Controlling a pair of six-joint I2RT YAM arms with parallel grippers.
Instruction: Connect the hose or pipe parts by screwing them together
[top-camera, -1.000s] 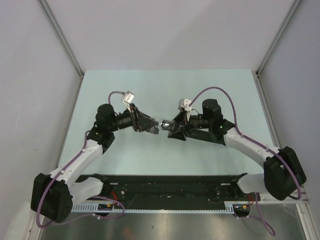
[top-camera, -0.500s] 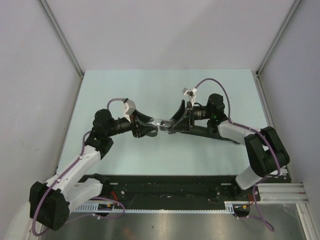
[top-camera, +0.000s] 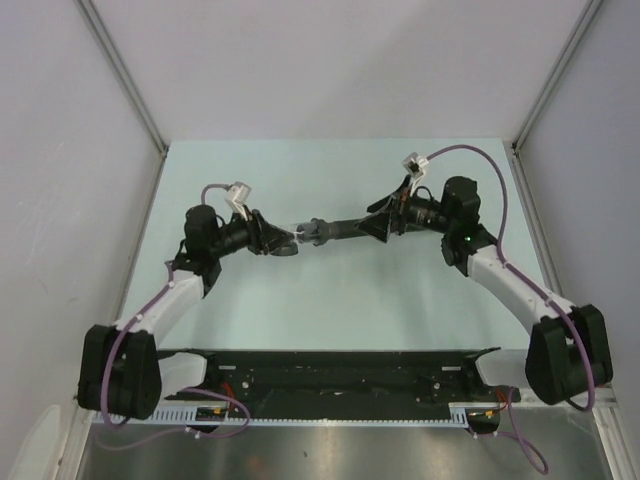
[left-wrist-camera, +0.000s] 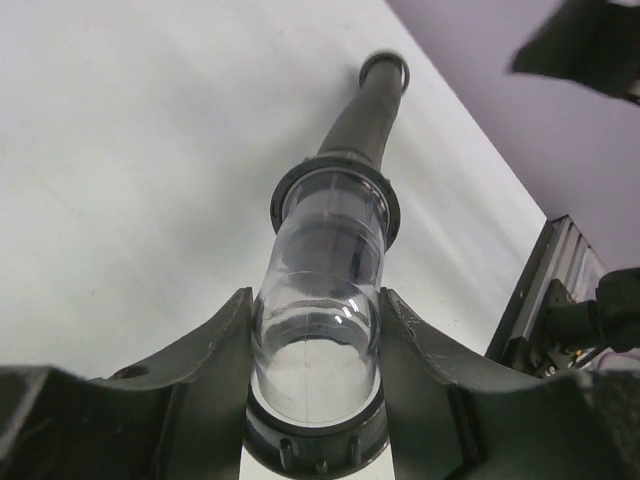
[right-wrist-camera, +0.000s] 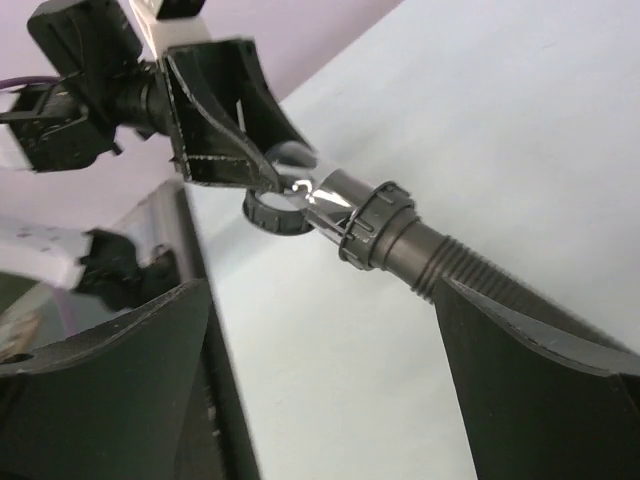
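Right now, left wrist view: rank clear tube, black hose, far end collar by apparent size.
1. clear tube, though it's nearest the camera, so it looks inflated
2. black hose
3. far end collar

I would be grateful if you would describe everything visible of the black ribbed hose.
The black ribbed hose looks like flexible dark plastic, stretched nearly straight between the two arms. One end carries a ridged collar that meets the clear fitting, which the left gripper clamps; the other end finishes in a flared ring. The right gripper stands open above its far part; whether a finger touches it is not visible.
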